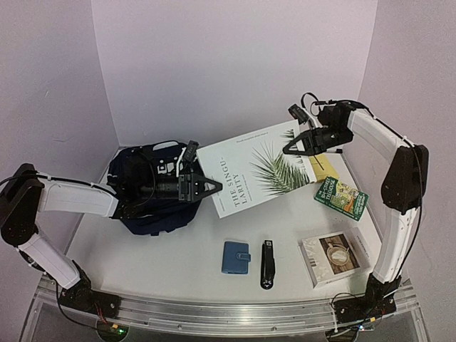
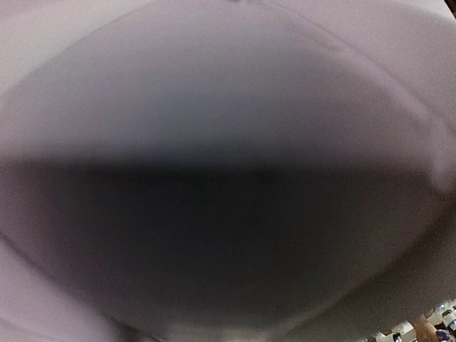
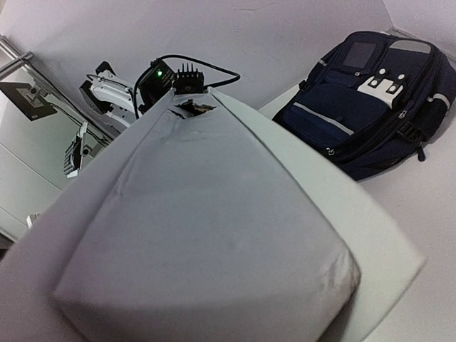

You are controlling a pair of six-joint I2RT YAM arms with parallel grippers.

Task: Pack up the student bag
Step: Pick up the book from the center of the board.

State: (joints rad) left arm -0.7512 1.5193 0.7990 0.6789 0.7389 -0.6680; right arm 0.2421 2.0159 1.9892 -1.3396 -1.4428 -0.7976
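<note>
Top view: my right tool [image 1: 303, 146] is clamped narrowly on the far corner of the white book [image 1: 260, 174]. The left tool [image 1: 208, 187] sits at the opposite edge, and I cannot tell its grip. The student bag [image 1: 146, 189] lies on the surface [image 1: 157, 256] just left of the book, in line with its long axis; the left arm is nearer.
Left wrist: blurred, nothing confirmed.
Right wrist: book raised, bag beyond its far end.

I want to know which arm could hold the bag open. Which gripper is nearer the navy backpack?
Left. The left gripper reaches across the student bag, fingertips at the white book's left edge. The right gripper is at the book's far right corner, away from the bag.
</note>
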